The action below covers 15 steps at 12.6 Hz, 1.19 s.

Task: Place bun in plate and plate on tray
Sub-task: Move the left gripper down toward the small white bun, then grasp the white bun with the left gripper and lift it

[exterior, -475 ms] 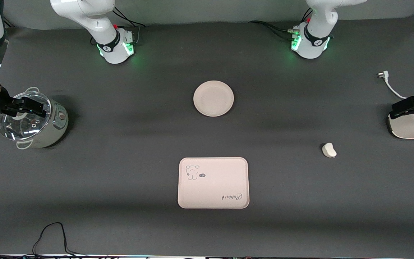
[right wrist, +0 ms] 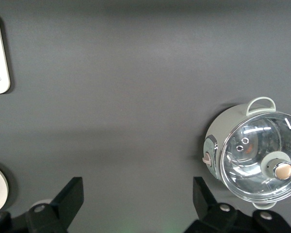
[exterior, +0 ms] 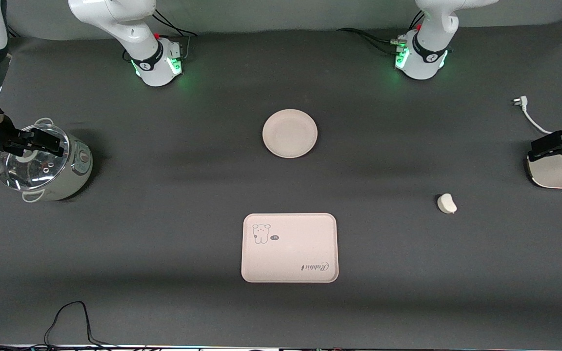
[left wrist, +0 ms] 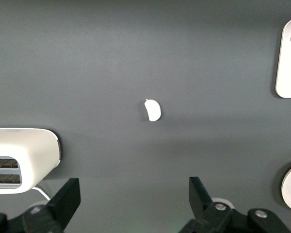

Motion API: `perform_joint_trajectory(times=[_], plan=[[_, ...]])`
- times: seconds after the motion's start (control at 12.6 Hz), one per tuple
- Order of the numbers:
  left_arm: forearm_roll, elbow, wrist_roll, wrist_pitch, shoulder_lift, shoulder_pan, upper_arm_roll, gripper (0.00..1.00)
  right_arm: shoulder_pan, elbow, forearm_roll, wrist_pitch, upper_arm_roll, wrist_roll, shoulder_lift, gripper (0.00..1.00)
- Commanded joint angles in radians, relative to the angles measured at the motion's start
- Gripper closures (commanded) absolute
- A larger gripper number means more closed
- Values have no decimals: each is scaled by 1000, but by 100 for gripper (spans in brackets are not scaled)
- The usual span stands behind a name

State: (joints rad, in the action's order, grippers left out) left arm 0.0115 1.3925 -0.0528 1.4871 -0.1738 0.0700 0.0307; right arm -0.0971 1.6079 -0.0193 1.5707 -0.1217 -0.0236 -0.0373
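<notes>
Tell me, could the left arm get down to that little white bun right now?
Probably yes. The left gripper hangs open over the toaster end of the table, and the bun lies alone on bare cloth with nothing beside or over it.

The round cream plate (exterior: 290,133) sits empty, farther from the front camera than the rectangular "Rabbit" tray (exterior: 289,247). The small white bun (exterior: 446,203) lies well apart from the tray, toward the left arm's end.

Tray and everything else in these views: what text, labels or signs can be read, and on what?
"Rabbit": cursive lettering on the tray, upside down in the front view, at its corner toward the left arm's end.
Small dark tag beside the tray's cartoon animal: too small to read.
Pot and toaster: no readable marks.
</notes>
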Motion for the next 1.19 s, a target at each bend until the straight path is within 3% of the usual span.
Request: perform_joint_trajectory(times=[0.0, 0.16, 0.55, 0.79, 0.95, 1.03, 1.11], plan=[[-5, 147, 7, 117, -15, -15, -6, 0, -7, 29, -21, 17, -3, 13, 28, 0], [8, 352, 54, 366, -35, -19, -6, 0, -7, 32, -21, 17, -4, 13, 28, 0], [7, 658, 108, 868, -153, -47, -6, 0, -7, 37, -19, 20, -4, 13, 28, 0], [-4, 733, 133, 1066, -258, -41, -6, 0, -7, 37, -17, 20, -4, 11, 28, 0], [-5, 738, 142, 1090, -286, -38, -6, 2, -7, 37, -17, 20, -4, 13, 28, 0], [-7, 740, 155, 1088, -291, -38, -6, 15, -7, 37, -17, 19, -4, 13, 28, 0], [-7, 740, 157, 1087, -293, -42, -5, 47, -7, 37, -17, 20, -4, 11, 28, 0]])
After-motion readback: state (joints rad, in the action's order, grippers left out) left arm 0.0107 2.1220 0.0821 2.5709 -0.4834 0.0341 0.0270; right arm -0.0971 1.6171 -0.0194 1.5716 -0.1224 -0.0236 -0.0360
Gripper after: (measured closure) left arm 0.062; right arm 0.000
